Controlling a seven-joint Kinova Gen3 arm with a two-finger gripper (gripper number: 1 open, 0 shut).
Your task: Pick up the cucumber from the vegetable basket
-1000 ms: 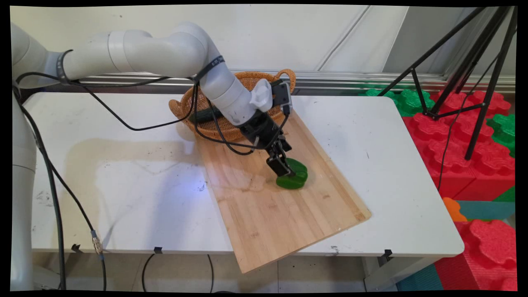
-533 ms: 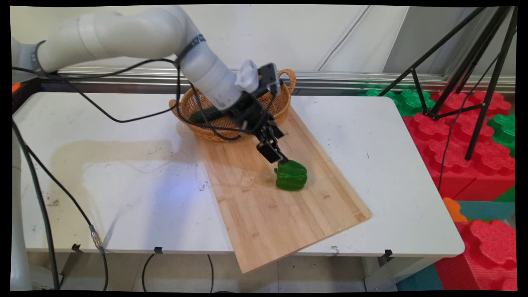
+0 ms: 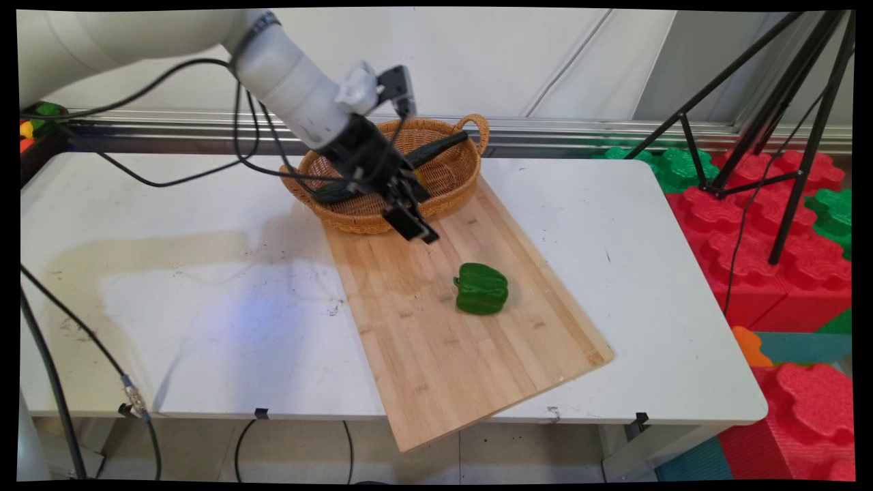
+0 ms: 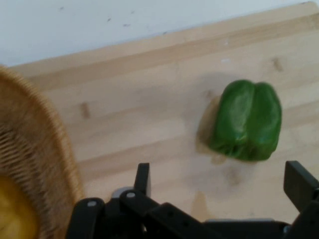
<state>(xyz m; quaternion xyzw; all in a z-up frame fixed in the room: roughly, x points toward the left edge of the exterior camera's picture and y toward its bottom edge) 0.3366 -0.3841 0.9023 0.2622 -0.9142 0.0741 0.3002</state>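
Note:
A green bell pepper (image 3: 481, 289) lies on its side on the wooden cutting board (image 3: 443, 354), free of the gripper. My gripper (image 3: 415, 228) hangs open and empty above the board's far end, up and to the left of the pepper, beside the wicker basket (image 3: 354, 217). In the hand view the pepper (image 4: 246, 121) lies on the board (image 4: 139, 114) ahead of the spread fingers (image 4: 300, 183), and the basket's rim (image 4: 55, 149) fills the left side with something yellow (image 4: 12, 211) inside it.
The basket (image 3: 470, 129) at the table's far middle holds a dark green cucumber (image 3: 436, 146). Black cables hang from the arm over the table's left part. A black tripod (image 3: 784, 123) and red and green foam blocks (image 3: 777, 259) stand off the table's right edge.
The gripper let go of the pepper, then rose and drew back up and left toward the basket. The pepper stays on the board.

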